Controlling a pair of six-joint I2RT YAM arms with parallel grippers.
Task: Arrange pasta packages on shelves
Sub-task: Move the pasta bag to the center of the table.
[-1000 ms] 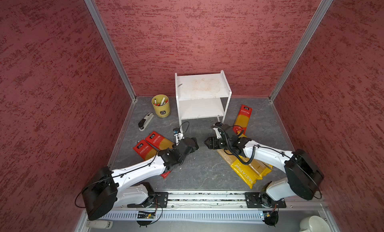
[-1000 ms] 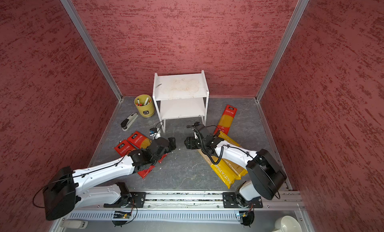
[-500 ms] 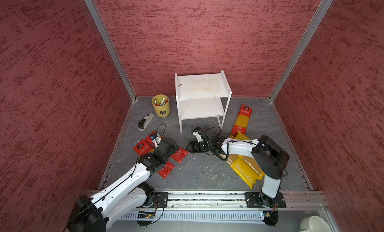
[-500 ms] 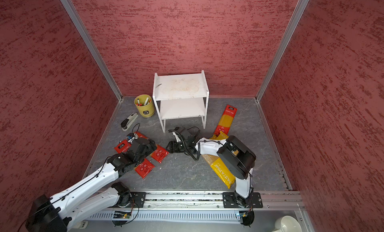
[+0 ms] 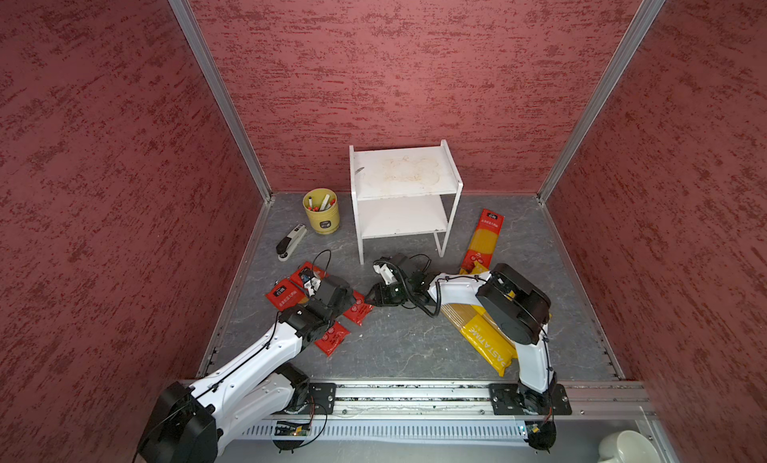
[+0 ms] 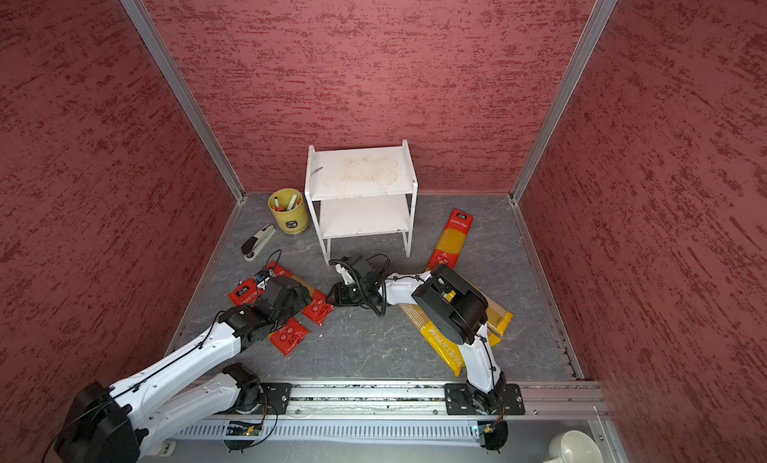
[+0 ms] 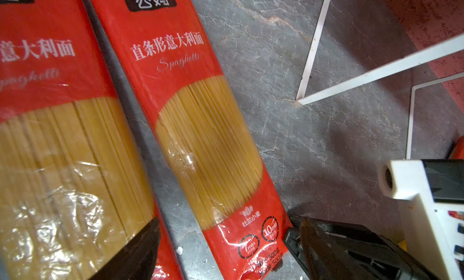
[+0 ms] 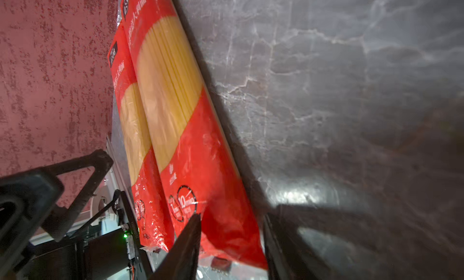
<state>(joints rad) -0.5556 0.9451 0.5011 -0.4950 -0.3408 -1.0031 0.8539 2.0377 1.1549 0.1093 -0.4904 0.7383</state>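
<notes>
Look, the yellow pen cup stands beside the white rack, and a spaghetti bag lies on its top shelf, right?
No bag lies on the top shelf. The yellow pen cup does stand beside the white rack, but both top views show the spaghetti bags lying on the grey tabletop.

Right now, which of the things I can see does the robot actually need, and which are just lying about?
For the job: white two-tier rack, two red-ended spaghetti bags, a third red-ended bag beside the rack, yellow PASTATIME bags.
Just lying about: yellow cup of pens, stapler, white mug.
</notes>
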